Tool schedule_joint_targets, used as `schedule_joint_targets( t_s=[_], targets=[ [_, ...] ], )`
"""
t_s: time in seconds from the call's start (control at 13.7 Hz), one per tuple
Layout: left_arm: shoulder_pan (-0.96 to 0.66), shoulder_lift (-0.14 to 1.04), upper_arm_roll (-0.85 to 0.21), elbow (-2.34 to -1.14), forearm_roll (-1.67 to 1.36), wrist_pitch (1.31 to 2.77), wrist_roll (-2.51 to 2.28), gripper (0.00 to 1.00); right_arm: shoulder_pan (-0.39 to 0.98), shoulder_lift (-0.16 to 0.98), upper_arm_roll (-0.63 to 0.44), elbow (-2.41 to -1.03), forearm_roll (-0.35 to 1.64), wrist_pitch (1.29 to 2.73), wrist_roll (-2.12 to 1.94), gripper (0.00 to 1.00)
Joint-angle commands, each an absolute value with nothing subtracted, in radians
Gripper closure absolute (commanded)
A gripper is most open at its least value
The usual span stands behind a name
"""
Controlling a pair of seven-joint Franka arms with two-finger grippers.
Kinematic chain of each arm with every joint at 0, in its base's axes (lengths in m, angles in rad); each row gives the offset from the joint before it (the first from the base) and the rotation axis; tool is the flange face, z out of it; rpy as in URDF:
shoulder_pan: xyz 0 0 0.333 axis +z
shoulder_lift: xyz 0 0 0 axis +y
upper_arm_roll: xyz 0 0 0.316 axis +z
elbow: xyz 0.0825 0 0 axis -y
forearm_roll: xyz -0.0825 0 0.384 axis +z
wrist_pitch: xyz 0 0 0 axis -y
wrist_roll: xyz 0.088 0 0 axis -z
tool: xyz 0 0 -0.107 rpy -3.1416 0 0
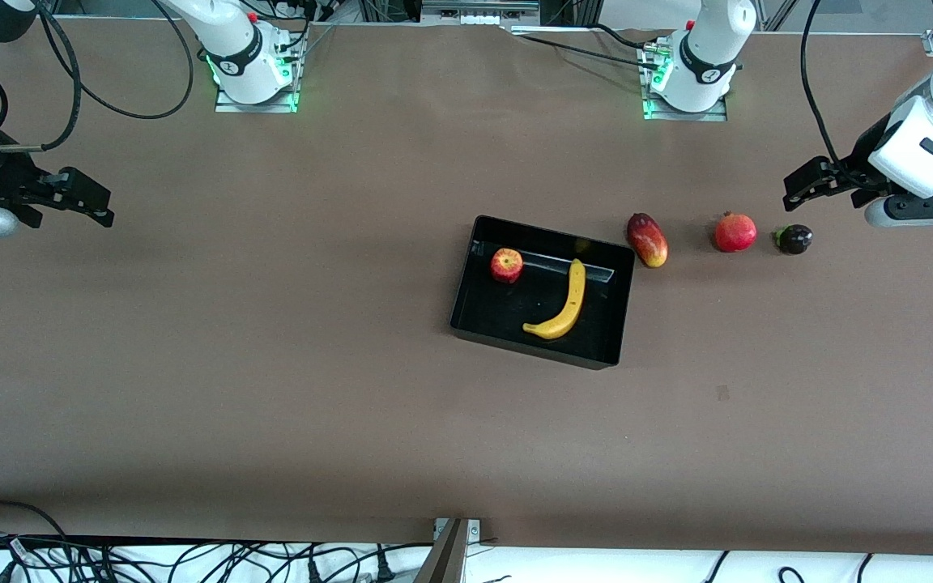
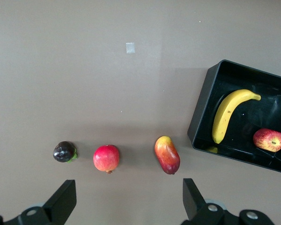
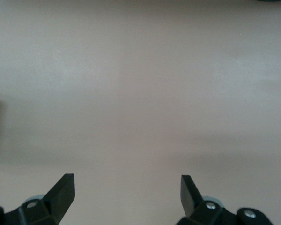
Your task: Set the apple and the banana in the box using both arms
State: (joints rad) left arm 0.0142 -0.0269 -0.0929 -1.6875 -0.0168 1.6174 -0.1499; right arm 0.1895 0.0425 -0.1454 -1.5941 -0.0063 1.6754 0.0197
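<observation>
You have the apple and banana inside the box at frame centre. Left gripper, right edge, fingers wide, empty. Right gripper, left edge, likewise wide.

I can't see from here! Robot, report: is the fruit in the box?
Both claws open, empty: left claw, right claw. Apple and banana in box. Nothing blocking.

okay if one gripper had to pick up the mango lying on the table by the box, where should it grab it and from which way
Probably the mango's middle, coming straight down, fingers closing across its narrow width. It lies flat and elongated on the table, beside the box but apart from it, so both long sides look free. The open left gripper is closer.
</observation>
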Motion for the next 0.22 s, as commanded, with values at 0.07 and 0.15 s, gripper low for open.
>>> schedule_joint_targets(
  t_s=[0.07,0.15],
  targets=[
    [0.017,-0.021,-0.097,-1.675,-0.032,1.605,-0.127,0.0,0.19,0.044,-0.143,-1.582,-0.014,1.671,0.018,0.0],
    [0.017,-0.021,-0.097,-1.675,-0.032,1.605,-0.127,0.0,0.19,0.044,-0.143,-1.582,-0.014,1.671,0.018,0.0]
  ],
)
